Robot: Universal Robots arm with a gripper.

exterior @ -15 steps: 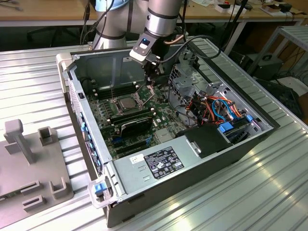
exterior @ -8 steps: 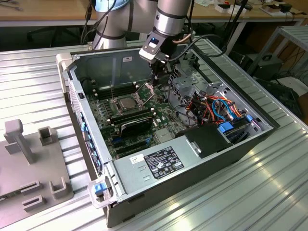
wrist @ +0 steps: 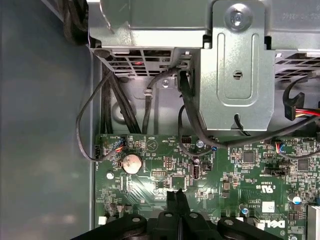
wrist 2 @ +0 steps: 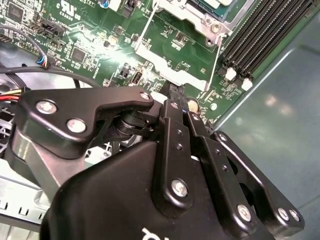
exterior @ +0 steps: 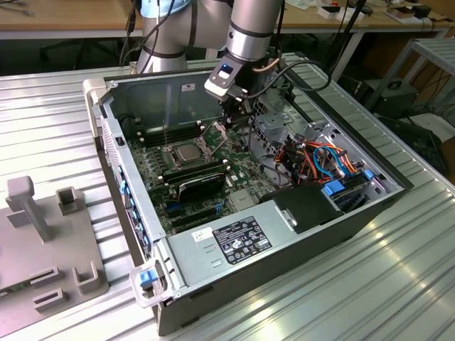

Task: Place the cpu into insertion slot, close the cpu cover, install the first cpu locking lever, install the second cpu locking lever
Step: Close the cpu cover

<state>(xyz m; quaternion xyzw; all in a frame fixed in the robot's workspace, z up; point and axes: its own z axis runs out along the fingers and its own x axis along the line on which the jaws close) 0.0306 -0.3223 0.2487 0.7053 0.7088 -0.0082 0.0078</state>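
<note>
The cpu (exterior: pixel 186 151) lies silvery in the insertion slot (exterior: pixel 173 159) on the green board inside the open case. The silver cpu cover (wrist 2: pixel 197 19) stands raised open beside the chip; it is not pressed down. Two thin locking levers (exterior: pixel 165 136) (exterior: pixel 207 132) stand raised on either side of the slot, and they show as bright rods (wrist 2: pixel 143 31) (wrist 2: pixel 217 57) in the second wrist view. My gripper (exterior: pixel 232 122) hangs over the board toward the exterior view's right of the slot. In both wrist views its black fingers (wrist 2: pixel 179 97) (wrist: pixel 176 196) are pressed together, shut, with nothing between them.
A black card (exterior: pixel 201 186) sits just in front of the slot. Long memory slots (wrist 2: pixel 260 35) run along its far side. A metal drive cage (wrist: pixel 240 65) and coloured cables (exterior: pixel 320 160) crowd the exterior view's right. A grey fixture (exterior: pixel 43 241) stands outside the case on the left.
</note>
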